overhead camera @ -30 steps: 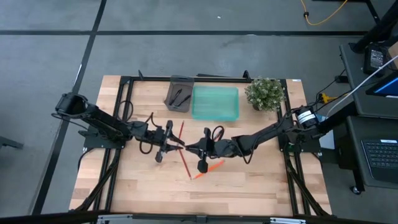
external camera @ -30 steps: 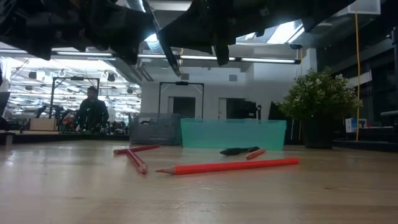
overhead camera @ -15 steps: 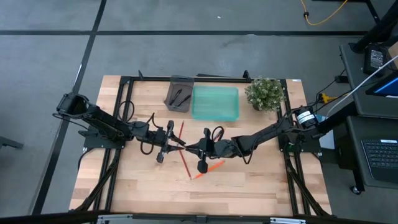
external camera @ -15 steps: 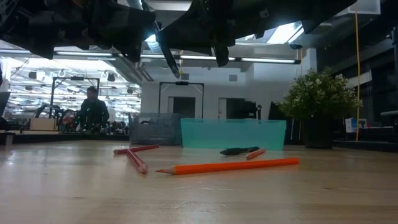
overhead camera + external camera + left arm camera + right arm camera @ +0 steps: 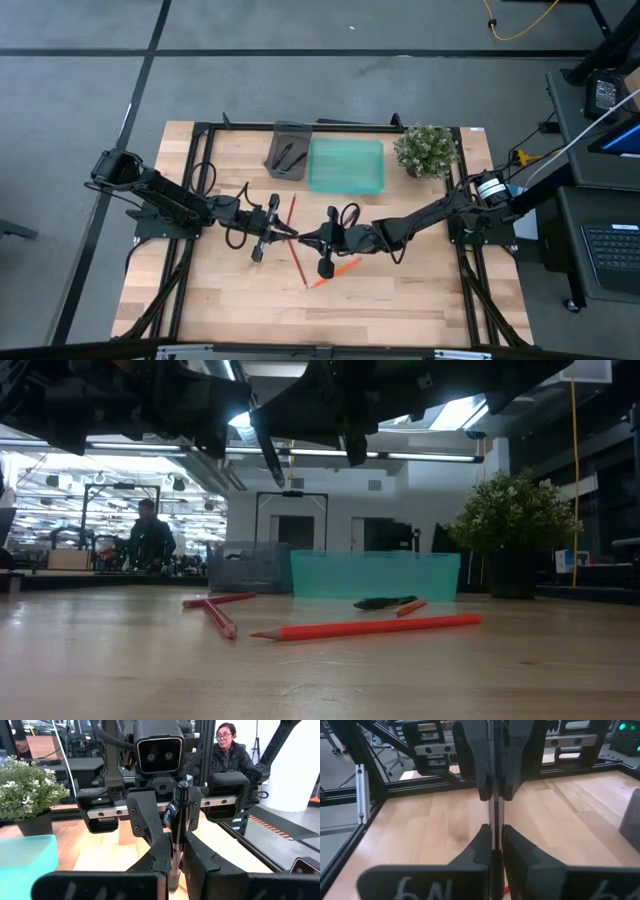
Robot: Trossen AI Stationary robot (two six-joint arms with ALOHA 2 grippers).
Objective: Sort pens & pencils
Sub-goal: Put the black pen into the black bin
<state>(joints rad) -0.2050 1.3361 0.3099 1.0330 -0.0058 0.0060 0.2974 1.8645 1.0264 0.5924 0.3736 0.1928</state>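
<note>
Apparently mid-handover, the left gripper (image 5: 283,232) and right gripper (image 5: 312,238) meet at frame centre, both pinching one black pen (image 5: 177,820) held aloft - clear of the red and orange pencils (image 5: 298,262) lying loose on the table, below the grey tray (image 5: 288,150) at upper centre.

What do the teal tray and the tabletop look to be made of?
The teal tray looks like translucent plastic with a smooth finish: the low view shows light passing through its wall. The tabletop looks like pale wood with a matte finish, showing plank seams and grain.
</note>
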